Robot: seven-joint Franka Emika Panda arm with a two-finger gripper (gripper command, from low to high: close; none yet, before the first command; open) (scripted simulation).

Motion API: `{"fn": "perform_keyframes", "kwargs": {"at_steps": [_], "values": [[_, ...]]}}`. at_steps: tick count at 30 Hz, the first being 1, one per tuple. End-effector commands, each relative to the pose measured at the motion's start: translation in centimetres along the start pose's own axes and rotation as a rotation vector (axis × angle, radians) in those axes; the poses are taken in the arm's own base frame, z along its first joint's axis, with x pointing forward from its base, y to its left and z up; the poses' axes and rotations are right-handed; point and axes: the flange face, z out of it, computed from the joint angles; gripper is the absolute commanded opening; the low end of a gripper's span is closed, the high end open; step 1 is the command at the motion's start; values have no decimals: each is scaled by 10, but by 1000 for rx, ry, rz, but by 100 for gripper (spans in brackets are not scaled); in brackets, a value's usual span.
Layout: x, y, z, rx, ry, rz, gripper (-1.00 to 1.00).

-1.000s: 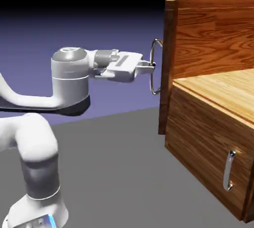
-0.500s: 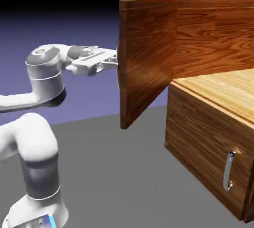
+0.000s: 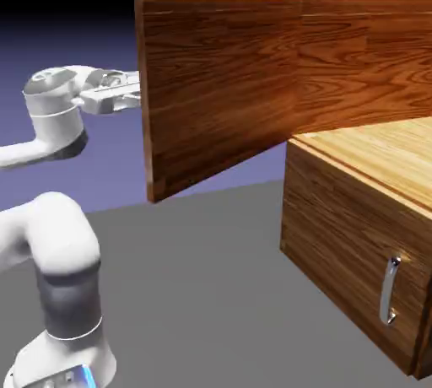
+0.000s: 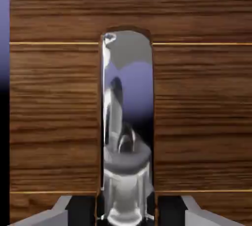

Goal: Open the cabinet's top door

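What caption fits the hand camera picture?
Grey two-finger gripper shut on the curved silver bar handle of the reddish-brown wood-grain top door.

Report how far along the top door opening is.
Done: the top door stands swung wide out from the cabinet, baring the lighter wood inside. In hand: the tool is shut on the door's silver handle, seen in the hand view. Left: at most a little more swing, then letting go.

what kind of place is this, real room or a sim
Most likely a rendered simulation, not a real room: a lone wood-grain cabinet with its top door swung open sits on a flat grey floor, before a plain blue-violet backdrop, with no walls or furnishings.
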Motion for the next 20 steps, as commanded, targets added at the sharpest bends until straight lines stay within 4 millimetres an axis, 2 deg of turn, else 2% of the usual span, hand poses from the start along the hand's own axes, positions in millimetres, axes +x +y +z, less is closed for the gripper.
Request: {"fn": "perform_keyframes", "kwargs": {"at_steps": [1, 10, 20], "values": [[3, 3, -12, 17, -17, 0, -100], [31, 31, -100, 159, -158, 0, -100], [69, 69, -173, 290, -289, 0, -100]]}}
